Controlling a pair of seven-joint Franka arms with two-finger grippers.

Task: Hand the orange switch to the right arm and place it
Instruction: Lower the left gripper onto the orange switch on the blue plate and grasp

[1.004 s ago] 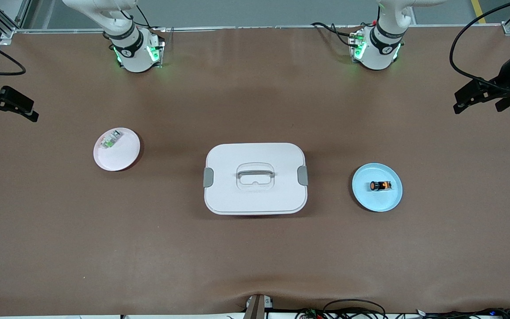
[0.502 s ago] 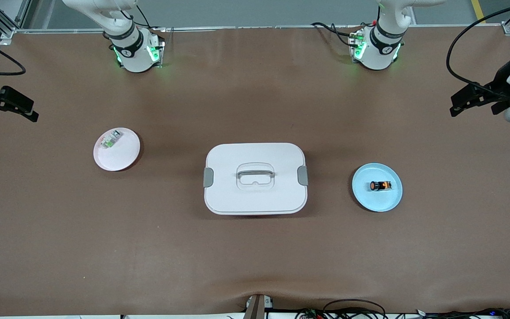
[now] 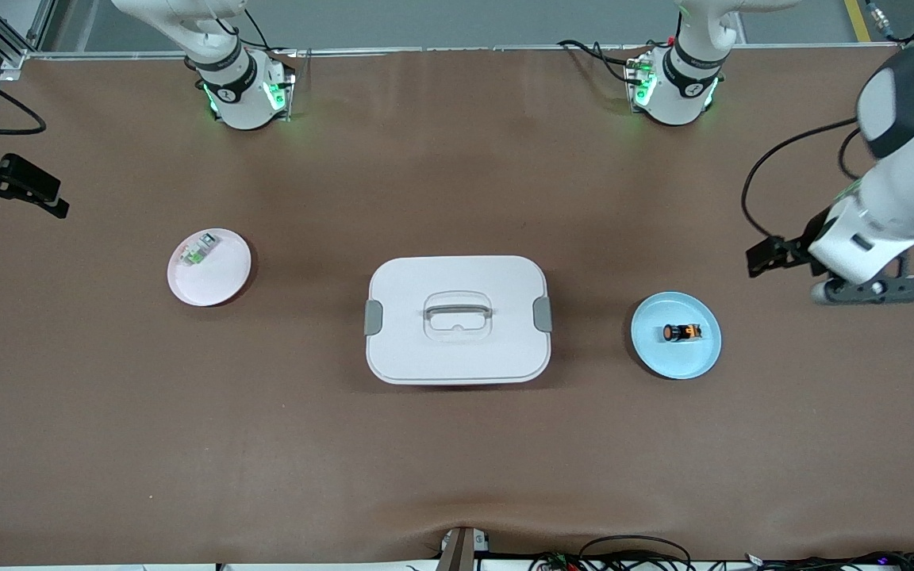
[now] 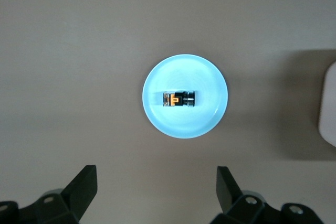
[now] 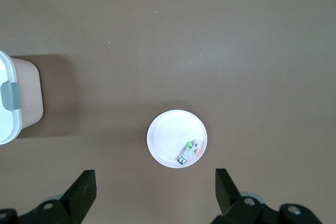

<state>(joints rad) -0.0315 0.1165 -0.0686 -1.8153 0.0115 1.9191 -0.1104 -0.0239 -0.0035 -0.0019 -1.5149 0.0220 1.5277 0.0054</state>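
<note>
Orange switch: we see the orange switch [image 3: 680,333] lying on its side in the light blue plate [image 3: 699,361], toward the left arm's end of the table; in the left wrist view the orange switch [image 4: 178,98] sits at the middle of that plate [image 4: 207,116], with nothing touching it.

Left gripper: we find the left gripper [image 3: 766,258] up in the air over bare table just beside the blue plate, toward the left arm's end. Its two fingers [image 4: 84,182] stand spread as wide as they go and hold nothing; the plate shows between and ahead of them, well apart from the fingertips.

Right gripper: the right gripper [image 3: 24,194] hangs over the table's edge at the right arm's end, where that arm waits. Its fingers [image 5: 84,184] are likewise fully spread and empty.

Pink plate: ahead of the right gripper we see a pale pink plate [image 3: 223,281] carrying a small clear-and-green part [image 3: 197,251] near its rim.

Container: between the two plates, near the table's middle, stands a white lidded container [image 3: 457,361] with a handle [image 3: 457,305] on its lid and grey latches [image 3: 374,317] at both ends, apart from both grippers.

Table: we see a brown mat [image 3: 457,476] covering it.
</note>
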